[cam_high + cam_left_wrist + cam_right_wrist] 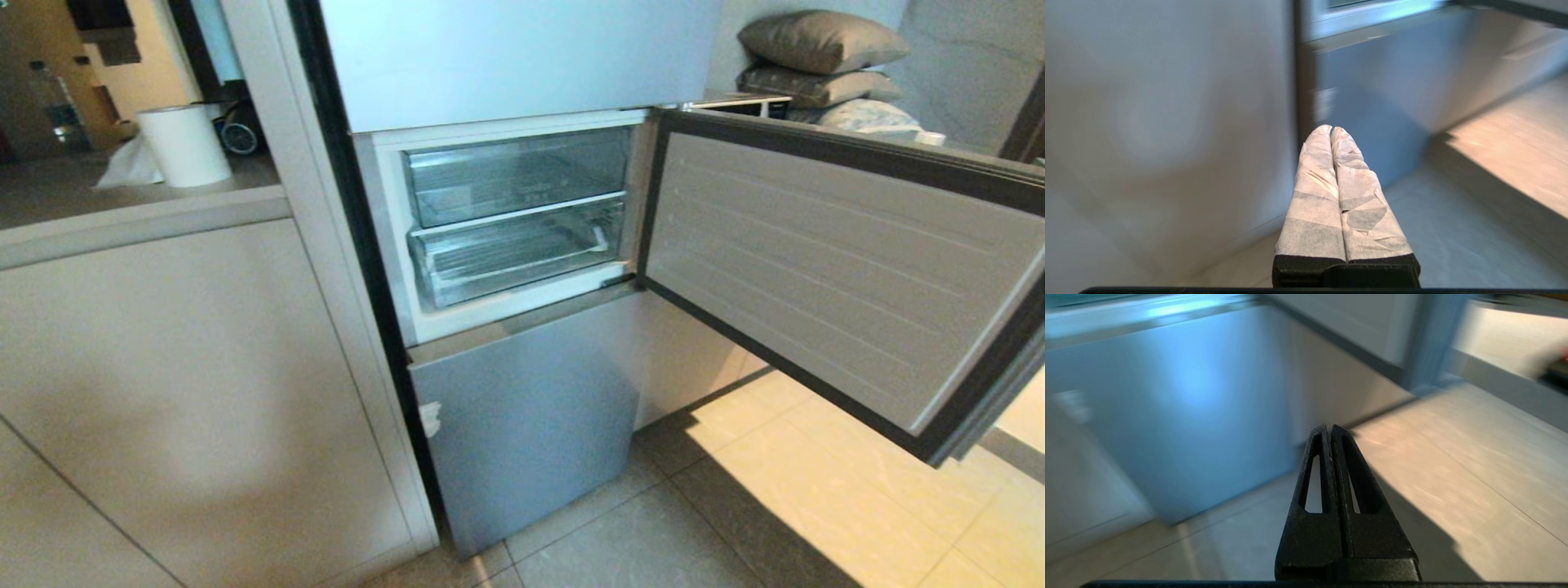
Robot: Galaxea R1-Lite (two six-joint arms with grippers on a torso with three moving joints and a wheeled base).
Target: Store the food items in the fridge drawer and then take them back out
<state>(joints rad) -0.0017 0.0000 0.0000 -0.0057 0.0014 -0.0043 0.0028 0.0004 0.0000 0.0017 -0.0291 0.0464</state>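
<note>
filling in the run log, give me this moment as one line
fridge door: open | fridge drawer: closed, no food seen | left gripper: shut, empty, in the air | right gripper: shut, empty, in the air

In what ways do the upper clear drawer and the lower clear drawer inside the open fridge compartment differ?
The upper drawer is taller and sits flush, pushed fully in; the lower drawer is shallower and its front stands slightly forward. The lower drawer has a white-edged front; the upper drawer's front looks plain clear. Both are transparent plastic, equally wide, and no food is seen in either.
</note>
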